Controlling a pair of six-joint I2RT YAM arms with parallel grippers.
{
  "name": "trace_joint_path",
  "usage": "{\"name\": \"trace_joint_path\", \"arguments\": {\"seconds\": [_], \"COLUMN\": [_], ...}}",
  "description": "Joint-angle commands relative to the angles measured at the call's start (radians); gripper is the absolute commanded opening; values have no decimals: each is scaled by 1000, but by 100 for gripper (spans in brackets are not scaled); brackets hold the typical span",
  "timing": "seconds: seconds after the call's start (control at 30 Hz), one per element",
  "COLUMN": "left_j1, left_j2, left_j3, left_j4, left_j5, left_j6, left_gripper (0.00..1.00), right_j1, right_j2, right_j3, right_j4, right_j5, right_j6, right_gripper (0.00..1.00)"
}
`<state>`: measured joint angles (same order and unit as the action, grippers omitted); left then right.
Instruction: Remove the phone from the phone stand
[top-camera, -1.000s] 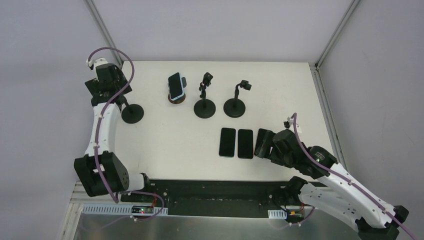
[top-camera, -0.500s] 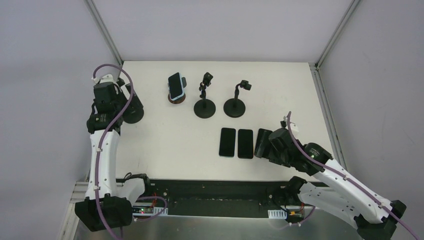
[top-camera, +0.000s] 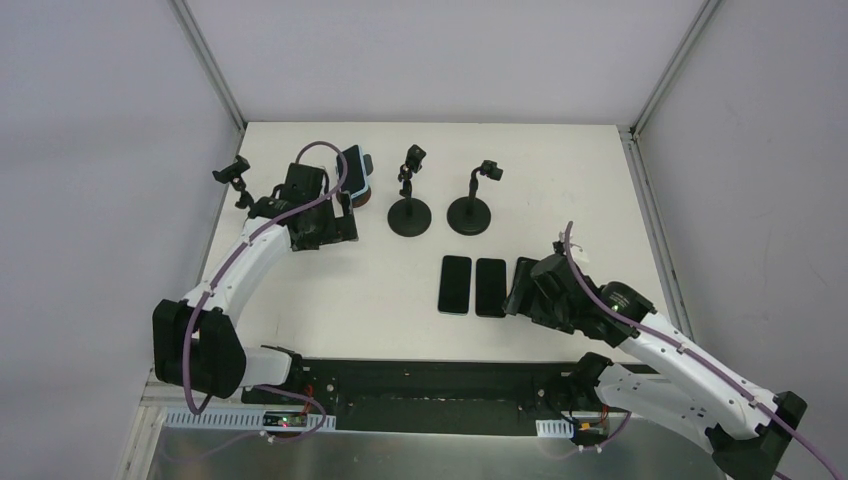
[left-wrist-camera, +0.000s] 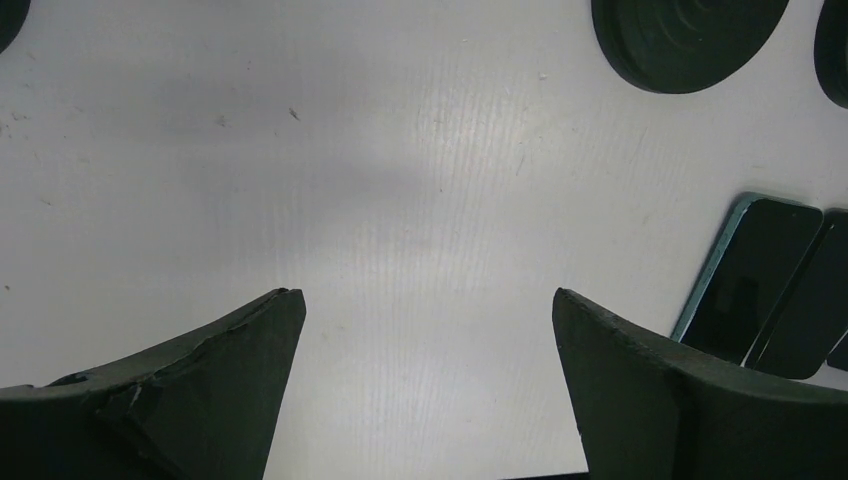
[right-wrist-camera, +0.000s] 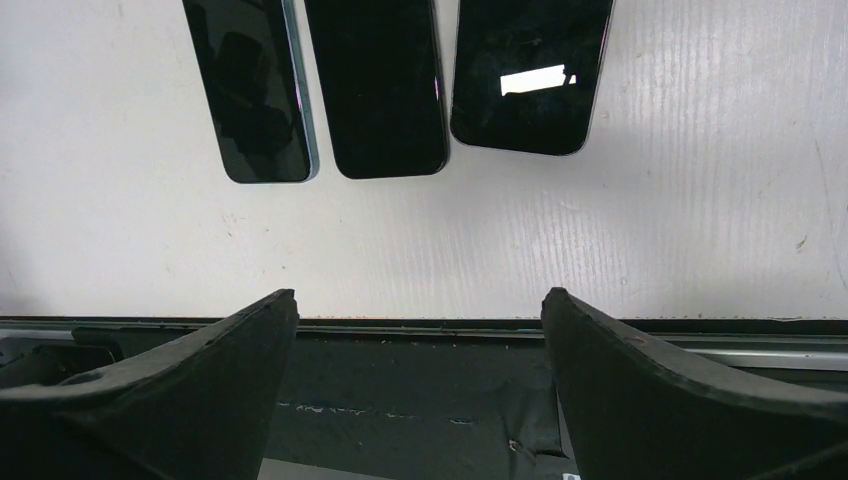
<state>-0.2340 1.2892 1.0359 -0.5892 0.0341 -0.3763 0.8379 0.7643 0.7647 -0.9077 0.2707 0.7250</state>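
Observation:
A phone with a light blue edge (top-camera: 356, 166) leans in the phone stand (top-camera: 353, 198) with a brown round base, at the back of the white table; my left arm and its cable hide part of it. My left gripper (top-camera: 324, 226) (left-wrist-camera: 425, 295) hovers just left and in front of that stand, open, with only bare table between its fingers. My right gripper (top-camera: 538, 292) (right-wrist-camera: 420, 295) is open and empty over the near table edge, beside three phones lying flat.
Two empty black stands (top-camera: 410, 214) (top-camera: 468, 213) sit right of the phone stand, and a third clamp (top-camera: 236, 172) stands far left. Flat phones (top-camera: 455, 284) (top-camera: 490, 287) (right-wrist-camera: 530, 75) lie in a row. A round stand base (left-wrist-camera: 690, 40) shows in the left wrist view.
My left arm swung from the far-left stand rightward to the phone stand, uncovering the far-left clamp. The right gripper stayed almost still over the flat phones.

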Motion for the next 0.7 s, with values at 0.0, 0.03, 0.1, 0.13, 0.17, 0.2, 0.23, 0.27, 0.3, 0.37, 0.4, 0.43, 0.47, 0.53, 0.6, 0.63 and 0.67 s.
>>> {"name": "trace_joint_path", "arguments": {"seconds": [0.0,0.03,0.1,0.13,0.17,0.2,0.23,0.27,0.3,0.37,0.4,0.43,0.47,0.53,0.6,0.63,0.67], "left_j1": [9,9,12,17,27,49,80,117,160,222,227,228,228,228,228,228,228], "left_j2": [-33,-41,-55,-58,-56,-50,-40,-22,6,68,88,94,87,70,59,51,46], "left_j3": [64,71,86,93,100,107,113,124,137,172,189,203,216,242,262,263,262], "left_j4": [-24,-24,-26,-26,-27,-27,-26,-26,-26,-25,-25,-24,-24,-24,-24,-23,-21], "left_j5": [8,-15,-62,-59,-42,3,61,133,219,389,403,388,350,276,208,162,126], "left_j6": [-40,-29,-13,1,5,-8,-42,-86,-119,-152,-144,-117,-95,-63,-46,-62,-83], "left_gripper": [99,99,99,99,99,99,99,99,99,99,99,99,99,99,99,99,99], "right_j1": [6,5,5,5,5,5,5,6,5,5,7,7,7,7,6,6,6], "right_j2": [-4,-5,-2,5,11,20,30,40,51,68,72,72,70,61,55,54,56], "right_j3": [-20,-25,-32,-31,-30,-29,-27,-27,-24,-17,-14,-11,-11,-13,-18,-19,-18], "right_j4": [8,12,22,28,31,36,41,44,44,39,36,34,30,28,33,37,39], "right_j5": [-17,-14,-13,-16,-23,-26,-31,-36,-41,-47,-47,-46,-45,-37,-31,-32,-36], "right_j6": [17,17,17,16,15,14,14,14,14,12,10,9,7,4,5,4,4], "right_gripper": [95,95,95,95,95,95,95,95,95,95,95,95,95,95,95,95,95]}}
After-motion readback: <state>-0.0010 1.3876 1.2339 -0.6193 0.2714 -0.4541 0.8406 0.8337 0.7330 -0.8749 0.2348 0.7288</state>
